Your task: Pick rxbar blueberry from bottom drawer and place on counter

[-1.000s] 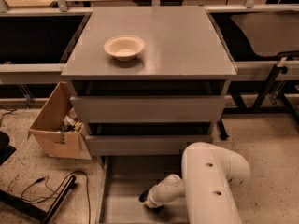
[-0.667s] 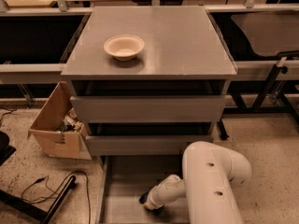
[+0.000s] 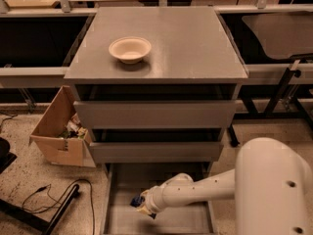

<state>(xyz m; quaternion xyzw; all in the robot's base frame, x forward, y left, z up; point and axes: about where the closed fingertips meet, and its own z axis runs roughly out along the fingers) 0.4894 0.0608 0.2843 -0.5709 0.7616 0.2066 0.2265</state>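
Note:
The bottom drawer (image 3: 176,220) is pulled open at the foot of the grey cabinet and shows a plain grey floor. My white arm reaches in from the right. My gripper (image 3: 139,204) is over the drawer's left part, shut on the rxbar blueberry (image 3: 135,200), a small dark navy bar at its tip, held well above the drawer floor. The counter (image 3: 186,38) is the cabinet's flat grey top, with a beige bowl (image 3: 129,49) on its left part.
The two upper grey drawers (image 3: 156,114) stand slightly open above the gripper. A cardboard box (image 3: 56,133) with clutter sits on the floor to the left of the cabinet. Black cables (image 3: 54,199) lie at lower left. Table legs (image 3: 276,97) stand at right.
My gripper has moved up and slightly left over the bottom drawer, with the dark bar now at its tip. The bowl and drawers have not moved.

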